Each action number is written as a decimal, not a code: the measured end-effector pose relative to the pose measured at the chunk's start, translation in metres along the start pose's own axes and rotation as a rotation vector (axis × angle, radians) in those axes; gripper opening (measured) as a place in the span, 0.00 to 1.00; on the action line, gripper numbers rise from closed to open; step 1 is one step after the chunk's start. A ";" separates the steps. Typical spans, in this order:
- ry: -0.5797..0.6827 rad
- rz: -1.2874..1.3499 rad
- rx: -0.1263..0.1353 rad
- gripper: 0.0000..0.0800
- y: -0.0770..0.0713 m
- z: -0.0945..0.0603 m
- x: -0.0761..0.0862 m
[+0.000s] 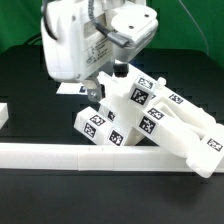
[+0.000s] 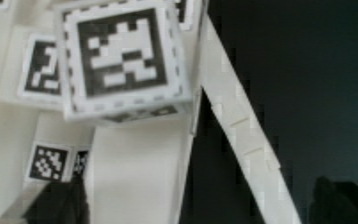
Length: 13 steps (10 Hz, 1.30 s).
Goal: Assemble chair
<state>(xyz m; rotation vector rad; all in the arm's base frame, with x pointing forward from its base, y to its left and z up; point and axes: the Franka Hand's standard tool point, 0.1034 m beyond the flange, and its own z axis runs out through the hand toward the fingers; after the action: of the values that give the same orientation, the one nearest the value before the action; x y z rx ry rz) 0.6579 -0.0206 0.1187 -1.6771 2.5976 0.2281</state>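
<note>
- The chair (image 1: pixel 150 118) is a cluster of chunky white parts with black-and-white tags, lying tilted on the black worktop (image 1: pixel 30 100), near the middle of the exterior view and spreading toward 4 o'clock.
- Its low edge rests against the long white rail (image 1: pixel 60 156), which runs across the exterior view from 9 o'clock toward 4 o'clock.
- One long part of the chair reaches over the rail, down to about 4 o'clock, with a tag (image 1: pixel 212 143) near its tip.
- Several tags face the camera on the blocks; the lowest one (image 1: pixel 95 124) sits just above the rail.
- The arm (image 1: pixel 75 45) comes down from 12 o'clock and hangs over the upper end of the chair.
- The claw (image 1: pixel 118 68) is just at the top of the chair parts, and its fingers show below the arm body, so I can tell it is open.
- A small white piece (image 1: pixel 5 114) lies at 9 o'clock, well apart from the chair.
- In the wrist view a big tag (image 2: pixel 123 60) on a white part fills the upper half, very close and blurred.
- Beside it a thin white edge (image 2: pixel 238 130) runs slanted across the dark worktop; the fingers do not show clearly there.
</note>
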 end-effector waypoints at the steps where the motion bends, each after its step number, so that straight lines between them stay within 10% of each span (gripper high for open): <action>1: -0.001 -0.057 -0.001 0.81 0.001 0.000 -0.002; 5: 0.001 -0.385 -0.006 0.81 0.001 0.001 -0.002; 10: -0.015 -0.885 -0.155 0.81 0.003 -0.014 -0.030; 13: -0.024 -1.048 -0.144 0.81 0.001 -0.014 -0.029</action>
<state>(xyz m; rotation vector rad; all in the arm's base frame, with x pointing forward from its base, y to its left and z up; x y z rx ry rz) 0.6699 0.0038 0.1357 -2.7375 1.3822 0.3616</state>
